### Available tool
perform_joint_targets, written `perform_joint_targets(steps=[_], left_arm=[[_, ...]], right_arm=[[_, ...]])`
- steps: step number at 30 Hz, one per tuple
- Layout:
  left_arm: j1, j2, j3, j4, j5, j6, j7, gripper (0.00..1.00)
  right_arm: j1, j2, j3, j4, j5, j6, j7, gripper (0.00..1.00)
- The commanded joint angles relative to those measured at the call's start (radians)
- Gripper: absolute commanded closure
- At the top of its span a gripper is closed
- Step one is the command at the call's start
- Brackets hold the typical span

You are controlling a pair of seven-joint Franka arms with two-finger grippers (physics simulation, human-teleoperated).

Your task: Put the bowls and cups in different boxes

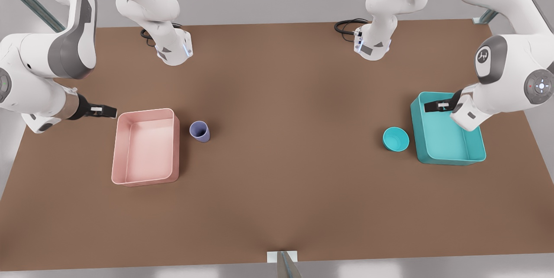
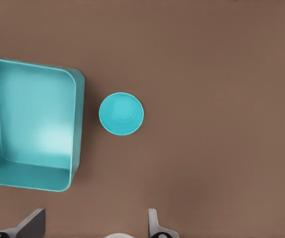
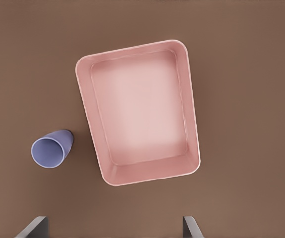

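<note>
The left gripper [image 1: 435, 106] hangs over the teal box [image 1: 448, 148] with its fingers spread and nothing in them, and the teal bowl [image 1: 395, 139] sits upright on the table [image 1: 285, 182] just beside that box, mouth up. The right gripper [image 1: 108, 111], also spread wide and empty, hovers by the pink box [image 1: 145, 178] on the side away from the cup [image 1: 200, 131]. That cup stands just past the box's other long side, probably upright, though it looks tilted from the wrist camera.

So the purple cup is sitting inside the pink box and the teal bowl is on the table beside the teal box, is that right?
Not quite. The purple cup stands on the table beside the pink box, not inside it; the front view and the right wrist view both show it outside the box wall. The rest holds: the teal bowl sits on the table next to the teal box.
</note>
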State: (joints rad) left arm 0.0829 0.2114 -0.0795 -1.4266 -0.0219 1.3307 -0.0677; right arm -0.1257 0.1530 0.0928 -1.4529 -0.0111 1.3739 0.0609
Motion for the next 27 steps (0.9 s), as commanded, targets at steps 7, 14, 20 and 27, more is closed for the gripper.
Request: perform_joint_targets(steps=[7,14,20,27], left_arm=[[-0.187,0.167,0.007,-0.285,0.223,0.703,-0.030,0.00],[-0.184,0.194,0.014,-0.545,0.289,0.989,-0.030,0.00],[-0.172,0.236,0.041,-0.621,0.287,0.979,-0.030,0.00],[-0.169,0.263,0.043,-0.641,0.289,0.946,-0.067,0.00]], right_arm=[[0.215,0.151,0.025,0.012,0.003,0.169,0.022,0.00],[0.336,0.162,0.024,-0.207,-0.044,0.511,0.180,0.00],[0.390,0.108,0.025,-0.435,-0.058,0.749,0.333,0.00],[0.353,0.109,0.021,-0.534,-0.058,0.804,0.347,0.00]])
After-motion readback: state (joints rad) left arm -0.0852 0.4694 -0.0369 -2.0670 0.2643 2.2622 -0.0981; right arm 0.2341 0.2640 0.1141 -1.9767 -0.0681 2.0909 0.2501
